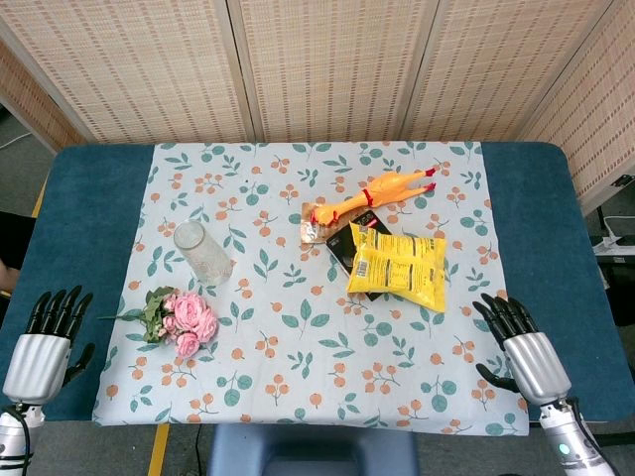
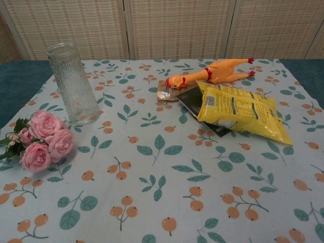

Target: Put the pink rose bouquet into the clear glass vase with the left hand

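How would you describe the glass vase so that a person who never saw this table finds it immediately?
Start at the floral tablecloth and go to its left half, just beyond the pink rose bouquet. The glass vase stands upright there, empty. It is the only transparent, tall object on the table.

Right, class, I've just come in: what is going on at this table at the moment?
Nothing is being handled yet. The left hand and right hand both are held open above the near edge of the table, holding nothing. The pink rose bouquet lies on the flowered cloth just in front of the clear glass vase, which stands upright and empty. Further right lie a rubber chicken and a yellow snack bag on a dark packet.
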